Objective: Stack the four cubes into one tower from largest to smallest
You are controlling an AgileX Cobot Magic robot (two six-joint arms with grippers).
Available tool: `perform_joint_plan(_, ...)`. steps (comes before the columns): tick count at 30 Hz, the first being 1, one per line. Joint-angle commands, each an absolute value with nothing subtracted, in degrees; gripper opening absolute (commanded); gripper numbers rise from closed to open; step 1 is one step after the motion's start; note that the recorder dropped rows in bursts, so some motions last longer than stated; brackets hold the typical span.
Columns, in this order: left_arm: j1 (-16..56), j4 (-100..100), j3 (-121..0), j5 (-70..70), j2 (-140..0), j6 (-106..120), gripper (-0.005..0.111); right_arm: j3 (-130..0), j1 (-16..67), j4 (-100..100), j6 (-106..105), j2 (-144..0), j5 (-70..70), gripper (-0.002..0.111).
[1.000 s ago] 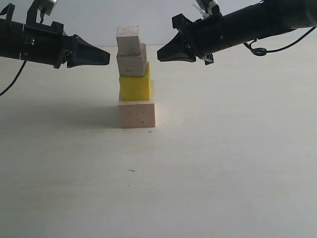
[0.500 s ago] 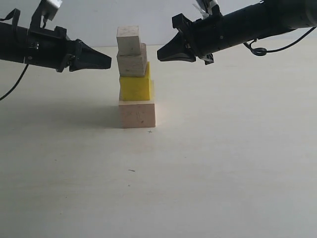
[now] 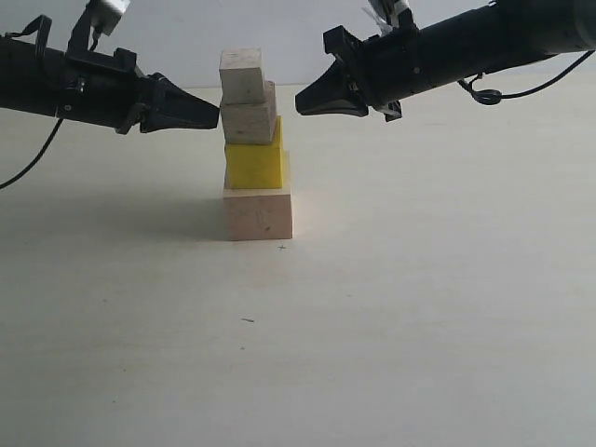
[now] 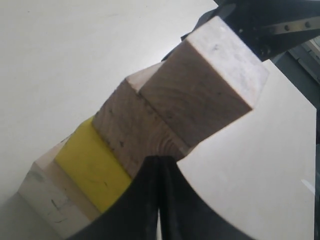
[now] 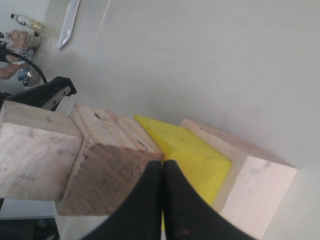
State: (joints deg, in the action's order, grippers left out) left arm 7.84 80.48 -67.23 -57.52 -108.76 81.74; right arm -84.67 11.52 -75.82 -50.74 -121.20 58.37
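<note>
The tower stands mid-table: the largest pale cube (image 3: 257,213) at the base, the yellow cube (image 3: 253,164) on it, the light-brown cube (image 3: 249,122) above, and the smallest cube (image 3: 242,75) on top, each a little off-centre. My left gripper (image 3: 216,114) is shut and empty, its tip at the left face of the light-brown cube (image 4: 135,132). My right gripper (image 3: 300,102) is shut and empty, a short gap to the right of the tower. The wrist views show the yellow cube (image 4: 92,172) (image 5: 192,160) and both shut grippers (image 4: 160,162) (image 5: 162,165).
The pale tabletop (image 3: 391,307) spreads around the tower. A black cable (image 3: 28,158) hangs from the left arm and another loops under the right arm (image 3: 484,93). Clutter shows at the upper left of the right wrist view.
My left gripper has moved right and slightly down, up to the light-brown cube's left face. The right gripper and the tower have not moved.
</note>
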Motion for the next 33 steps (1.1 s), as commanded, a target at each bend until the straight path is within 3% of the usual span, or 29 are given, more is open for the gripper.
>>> perform_joint_plan(1, 8.04, 81.24, -67.52, -57.72, -108.65, 82.07, 0.0, -85.08, 11.29, -76.29, -51.63, -121.51, 58.02, 0.0)
perform_joint_plan(33, 8.04, 81.01, -67.52, -59.56, -108.65, 82.32, 0.0, -85.08, 11.29, -76.29, -51.63, -122.21, 58.02, 0.0)
